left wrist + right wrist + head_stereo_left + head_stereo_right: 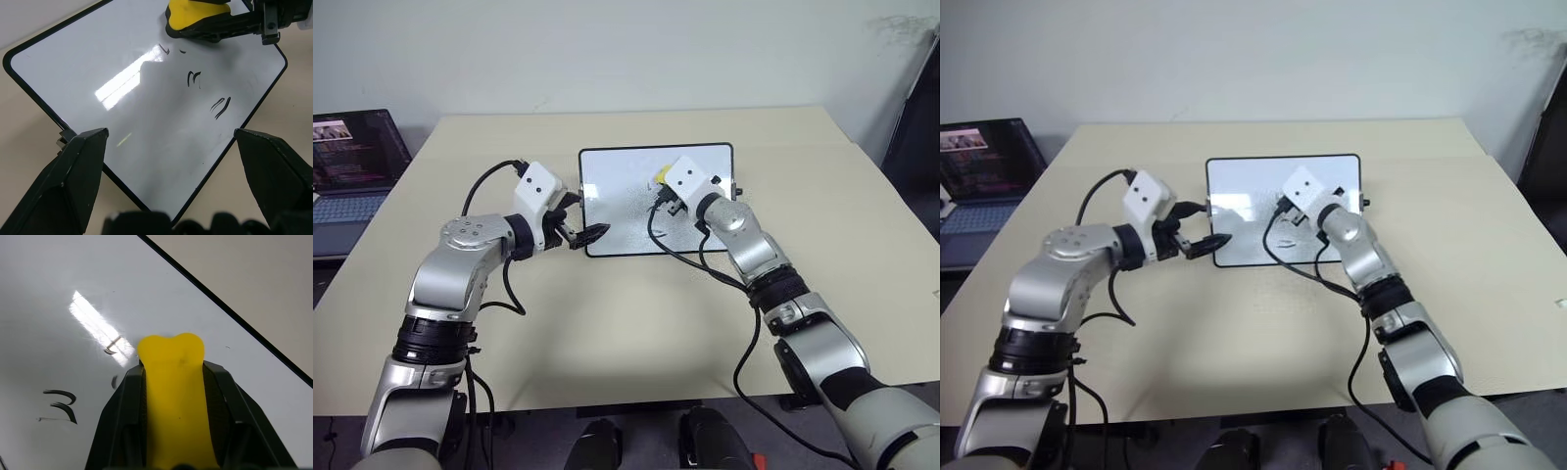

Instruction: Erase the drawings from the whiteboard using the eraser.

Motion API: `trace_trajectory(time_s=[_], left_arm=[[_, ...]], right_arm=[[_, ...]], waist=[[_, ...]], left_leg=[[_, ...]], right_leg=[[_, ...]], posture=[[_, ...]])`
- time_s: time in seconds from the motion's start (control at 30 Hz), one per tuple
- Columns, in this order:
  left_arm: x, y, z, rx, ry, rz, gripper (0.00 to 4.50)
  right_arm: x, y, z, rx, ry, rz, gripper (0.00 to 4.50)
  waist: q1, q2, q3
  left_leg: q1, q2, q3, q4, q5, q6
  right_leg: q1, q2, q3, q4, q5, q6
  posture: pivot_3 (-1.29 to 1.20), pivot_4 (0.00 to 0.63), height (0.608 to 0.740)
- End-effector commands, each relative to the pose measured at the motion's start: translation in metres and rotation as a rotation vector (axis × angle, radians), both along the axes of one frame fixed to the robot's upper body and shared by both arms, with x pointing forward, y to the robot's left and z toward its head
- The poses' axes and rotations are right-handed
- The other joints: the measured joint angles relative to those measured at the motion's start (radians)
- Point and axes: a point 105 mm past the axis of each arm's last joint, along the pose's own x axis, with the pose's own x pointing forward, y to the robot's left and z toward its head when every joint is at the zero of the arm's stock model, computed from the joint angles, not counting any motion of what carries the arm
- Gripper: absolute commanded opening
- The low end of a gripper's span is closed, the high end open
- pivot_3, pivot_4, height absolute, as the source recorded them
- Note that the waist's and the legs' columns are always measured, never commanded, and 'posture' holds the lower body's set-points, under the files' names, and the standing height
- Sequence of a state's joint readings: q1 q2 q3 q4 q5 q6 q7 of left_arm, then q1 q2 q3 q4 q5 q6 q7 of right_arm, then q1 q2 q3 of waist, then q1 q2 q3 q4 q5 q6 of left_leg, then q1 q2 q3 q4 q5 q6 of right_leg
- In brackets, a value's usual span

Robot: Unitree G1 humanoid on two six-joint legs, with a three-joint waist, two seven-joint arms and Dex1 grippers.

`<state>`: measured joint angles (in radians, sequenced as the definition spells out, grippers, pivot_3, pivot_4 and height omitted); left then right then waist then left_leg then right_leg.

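Observation:
The whiteboard (617, 186) lies flat at the middle of the beige table. The drawings are small black marks: a short tick (164, 49), a figure (194, 78) and two dashes (221, 106); the right wrist view shows the curved strokes (61, 404). My right gripper (664, 191) is over the board's upper middle, shut on the yellow eraser (173, 396), whose rounded tip sticks out past the fingers, just beside the tick. My left gripper (590, 235) stands open at the board's lower left corner, its two fingers spread wide on either side of that corner in the left wrist view.
An open laptop (352, 166) sits on a lower desk off the table's left side. A dark upright object (915, 147) stands at the far right. Bare table (607, 323) stretches in front of the board. Black cables hang from both wrists.

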<state>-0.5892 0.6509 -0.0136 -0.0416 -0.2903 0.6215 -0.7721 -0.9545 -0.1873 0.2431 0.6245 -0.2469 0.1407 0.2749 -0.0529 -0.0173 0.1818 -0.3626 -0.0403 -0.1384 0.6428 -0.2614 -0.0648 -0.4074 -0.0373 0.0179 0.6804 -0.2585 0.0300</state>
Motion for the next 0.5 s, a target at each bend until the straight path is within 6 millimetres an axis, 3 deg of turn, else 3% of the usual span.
trace_trajectory(time_s=[0.03,0.13,0.37,0.5], left_arm=[[-0.003,-0.001,0.014,-0.004,-0.058,-0.004,4.50],[-0.003,-0.001,0.013,-0.004,-0.057,-0.006,4.50],[-0.003,-0.003,0.013,-0.005,-0.057,-0.011,4.50],[-0.003,-0.003,0.013,-0.006,-0.057,-0.009,4.50]], right_arm=[[0.005,-0.029,-0.011,0.019,0.046,-0.101,1.23],[0.003,-0.024,-0.017,0.006,0.065,-0.087,1.23],[-0.008,0.026,-0.023,-0.022,0.083,0.048,1.23],[-0.011,0.045,-0.022,-0.052,0.072,0.099,1.23]], waist=[[0.000,0.000,0.000],[0.000,0.000,0.000],[-0.011,0.000,0.000],[-0.028,0.000,0.000]], left_leg=[[0.000,0.000,0.000,0.000,0.000,0.000],[0.000,0.000,0.000,0.000,0.000,0.000],[0.001,0.000,0.001,0.000,0.000,0.000],[0.002,0.000,0.002,-0.001,0.000,0.000]], right_leg=[[0.000,0.000,0.000,0.000,0.000,0.000],[0.000,0.000,0.000,0.000,0.000,0.000],[0.000,0.001,0.000,0.000,0.000,0.000],[0.000,0.002,0.001,0.000,0.001,-0.002]], posture=[[0.00,0.150,0.740],[0.00,0.150,0.740],[0.00,0.150,0.740],[0.00,0.150,0.740]])
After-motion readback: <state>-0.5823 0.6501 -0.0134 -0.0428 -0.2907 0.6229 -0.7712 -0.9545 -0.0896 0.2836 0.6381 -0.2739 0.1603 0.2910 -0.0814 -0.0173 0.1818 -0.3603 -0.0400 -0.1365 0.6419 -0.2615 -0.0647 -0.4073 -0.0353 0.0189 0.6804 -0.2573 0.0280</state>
